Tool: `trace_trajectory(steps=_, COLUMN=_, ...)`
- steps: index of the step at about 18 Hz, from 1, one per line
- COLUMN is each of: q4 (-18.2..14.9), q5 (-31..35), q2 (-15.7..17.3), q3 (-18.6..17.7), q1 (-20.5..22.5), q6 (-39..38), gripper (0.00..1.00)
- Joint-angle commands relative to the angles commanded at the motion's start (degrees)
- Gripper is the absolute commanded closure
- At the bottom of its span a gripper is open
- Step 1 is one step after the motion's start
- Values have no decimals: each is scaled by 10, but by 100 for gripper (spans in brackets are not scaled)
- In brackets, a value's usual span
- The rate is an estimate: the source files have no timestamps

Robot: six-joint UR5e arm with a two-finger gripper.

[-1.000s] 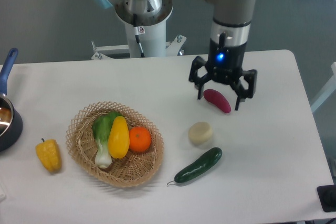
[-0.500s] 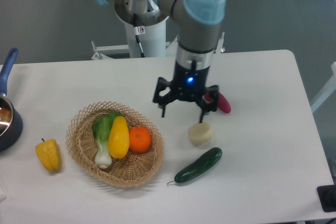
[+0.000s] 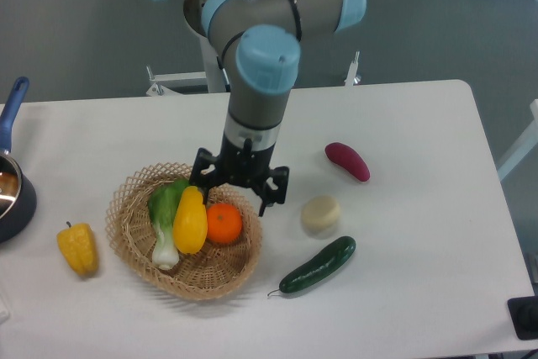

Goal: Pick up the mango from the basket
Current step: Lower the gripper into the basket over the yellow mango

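Since a second ago the gripper (image 3: 234,192) has swept leftward across the table, from above the purple eggplant (image 3: 348,161) past the pale round block (image 3: 321,213), and now hangs at the upper right edge of the basket (image 3: 134,240). Its jaws stand spread apart and empty, one finger near the mango's top end, the other over the rim beyond the orange (image 3: 224,223). The mango (image 3: 190,219) lies in the basket, long axis roughly upright in the picture, pressed between the bok choy (image 3: 166,218) on its left and the orange on its right, touching both. That crowding is the main risk, I judge: the gripper is centred nearer the orange than the mango, so a descent from here could close on the orange or wedge a finger between the two fruits. The mango's glossy, rounded skin might also slip from a grip taken near its tip. A finger catching the woven rim could drag or tip the basket. Above the jaws the wrist points down at a slight tilt, with the forearm rising nearly vertical to the elbow joints in front of the base. A yellow pepper (image 3: 77,248), a cucumber (image 3: 319,265) and a pot (image 3: 13,182) lie well clear.
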Motion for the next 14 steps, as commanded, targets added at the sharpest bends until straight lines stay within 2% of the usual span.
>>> trace_trajectory(steps=4, q4=3, q5=3, q2=-25, q3=5, q1=-18, q6=-1, gripper=0)
trace_trajectory(steps=8, q4=25, q5=3, q2=-42, q3=2, q1=-33, q6=0, gripper=0)
trace_trajectory(steps=11, q4=29, q5=4, q2=-57, q3=1, q1=-35, q6=1, gripper=0)
trace_trajectory(steps=14, q4=30, q5=4, q2=-59, q3=0, q1=-42, q6=1, gripper=0)
